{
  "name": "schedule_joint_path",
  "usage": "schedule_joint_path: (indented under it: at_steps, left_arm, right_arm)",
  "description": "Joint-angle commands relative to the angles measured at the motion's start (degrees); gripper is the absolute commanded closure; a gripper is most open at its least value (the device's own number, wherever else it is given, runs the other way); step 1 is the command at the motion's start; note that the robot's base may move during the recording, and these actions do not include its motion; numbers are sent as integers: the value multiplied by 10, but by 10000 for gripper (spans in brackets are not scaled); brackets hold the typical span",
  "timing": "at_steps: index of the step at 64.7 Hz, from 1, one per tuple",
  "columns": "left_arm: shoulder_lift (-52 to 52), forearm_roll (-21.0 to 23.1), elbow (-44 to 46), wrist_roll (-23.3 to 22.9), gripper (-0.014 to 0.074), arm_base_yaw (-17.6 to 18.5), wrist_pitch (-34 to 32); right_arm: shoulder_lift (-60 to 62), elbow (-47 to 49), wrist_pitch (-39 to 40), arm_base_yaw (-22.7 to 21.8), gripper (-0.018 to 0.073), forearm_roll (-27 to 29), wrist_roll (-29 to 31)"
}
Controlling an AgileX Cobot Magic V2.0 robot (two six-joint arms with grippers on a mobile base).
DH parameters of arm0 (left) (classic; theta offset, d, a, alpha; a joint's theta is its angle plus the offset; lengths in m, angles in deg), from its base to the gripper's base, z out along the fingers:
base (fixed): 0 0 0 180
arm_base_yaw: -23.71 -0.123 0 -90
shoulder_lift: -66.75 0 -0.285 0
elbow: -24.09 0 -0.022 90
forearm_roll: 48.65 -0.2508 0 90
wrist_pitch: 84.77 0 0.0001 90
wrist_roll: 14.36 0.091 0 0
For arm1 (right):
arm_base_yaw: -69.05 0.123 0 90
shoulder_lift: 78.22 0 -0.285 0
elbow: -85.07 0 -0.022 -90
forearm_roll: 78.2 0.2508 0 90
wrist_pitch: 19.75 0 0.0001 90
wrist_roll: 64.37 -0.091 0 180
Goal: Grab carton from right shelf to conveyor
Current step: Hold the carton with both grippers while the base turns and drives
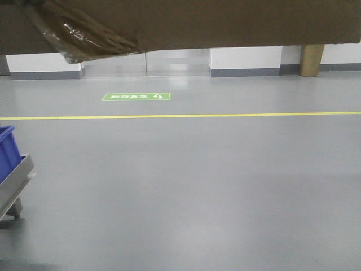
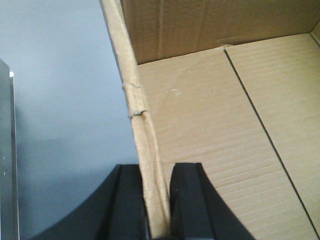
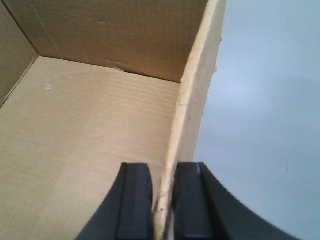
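The brown carton (image 1: 225, 22) hangs across the top of the front view, with a crumpled strip of yellowish tape (image 1: 79, 34) at its lower left. In the left wrist view my left gripper (image 2: 159, 200) is shut on the carton's left wall (image 2: 135, 95), one black finger outside, one inside over the carton's floor (image 2: 225, 130). In the right wrist view my right gripper (image 3: 162, 202) is shut on the carton's right wall (image 3: 192, 100), with the empty inside of the carton (image 3: 90, 125) to its left. The right shelf and the conveyor are out of view.
Grey floor (image 1: 192, 186) stretches ahead, crossed by a yellow line (image 1: 180, 116) and a green floor sign (image 1: 136, 96). A blue bin (image 1: 8, 151) on a grey metal ledge (image 1: 16, 186) sits at the left edge. A wall with a metal door (image 1: 146, 62) stands behind.
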Motion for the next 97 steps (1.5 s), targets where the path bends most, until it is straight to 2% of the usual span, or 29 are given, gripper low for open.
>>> schedule_joint_path:
  at_steps: [1, 97]
  left_arm:
    - [5, -6, 0, 7, 614, 4, -13]
    - [5, -10, 0, 7, 614, 4, -26]
  right_arm:
    - [9, 3, 29, 0, 628, -13, 12]
    - [8, 3, 41, 0, 628, -13, 12]
